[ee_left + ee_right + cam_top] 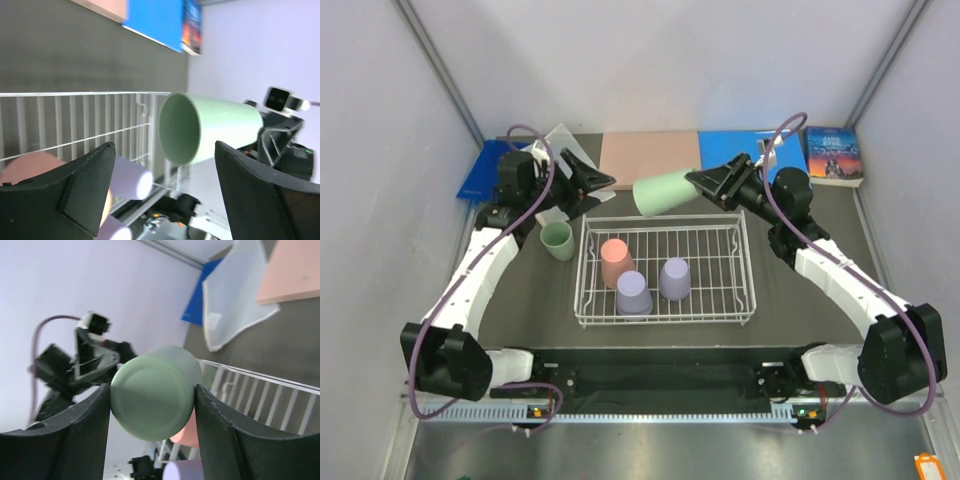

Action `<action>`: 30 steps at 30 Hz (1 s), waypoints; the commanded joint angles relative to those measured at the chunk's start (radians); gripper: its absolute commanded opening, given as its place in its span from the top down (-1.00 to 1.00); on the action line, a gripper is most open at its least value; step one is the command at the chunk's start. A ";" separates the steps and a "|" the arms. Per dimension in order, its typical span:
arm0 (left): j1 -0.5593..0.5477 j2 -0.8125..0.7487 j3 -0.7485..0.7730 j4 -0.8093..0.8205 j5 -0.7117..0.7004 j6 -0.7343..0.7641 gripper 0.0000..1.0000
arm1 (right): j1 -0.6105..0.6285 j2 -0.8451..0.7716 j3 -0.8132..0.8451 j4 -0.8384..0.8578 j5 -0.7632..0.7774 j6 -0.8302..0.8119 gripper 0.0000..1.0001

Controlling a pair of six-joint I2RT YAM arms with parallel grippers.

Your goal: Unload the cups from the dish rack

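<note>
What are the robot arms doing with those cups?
They are taking cups out of the white dish rack. The right end effector is gripping a green cup sideways in the air above the rack's far edge, with its open mouth facing the left arm. The left end effector is open and empty, pointed at that cup. A pink cup and two purple cups sit in the rack, and a second green cup sits on the table beside it.
</note>
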 commanded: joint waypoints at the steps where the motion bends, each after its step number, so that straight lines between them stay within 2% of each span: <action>1: 0.008 -0.028 -0.087 0.383 0.185 -0.226 -0.68 | -0.005 -0.003 -0.001 0.370 -0.130 0.169 1.00; 2: 0.008 -0.031 -0.108 0.440 0.197 -0.307 -0.67 | -0.005 0.004 -0.013 0.395 -0.132 0.200 1.00; 3: 0.008 -0.033 -0.154 0.583 0.229 -0.351 -0.63 | -0.004 0.018 -0.018 0.434 -0.134 0.214 1.00; 5: 0.008 -0.039 -0.196 0.684 0.239 -0.449 -0.63 | -0.004 0.038 -0.018 0.465 -0.146 0.240 1.00; 7: 0.008 -0.043 -0.244 0.770 0.239 -0.481 -0.62 | 0.005 0.054 -0.017 0.473 -0.144 0.241 1.00; 12: 0.008 -0.085 -0.256 0.778 0.220 -0.450 -0.63 | 0.016 0.067 -0.006 0.456 -0.141 0.226 1.00; 17: 0.008 -0.108 -0.155 0.444 0.115 -0.247 -0.70 | 0.016 0.064 -0.015 0.455 -0.131 0.212 1.00; 18: 0.008 -0.109 -0.139 0.430 0.110 -0.234 -0.71 | 0.016 0.070 -0.015 0.453 -0.132 0.212 1.00; 24: 0.007 -0.114 -0.204 0.627 0.156 -0.335 -0.70 | 0.027 0.122 -0.010 0.495 -0.147 0.224 1.00; 30: -0.019 -0.125 -0.231 0.704 0.159 -0.364 -0.69 | 0.087 0.211 0.059 0.528 -0.154 0.234 1.00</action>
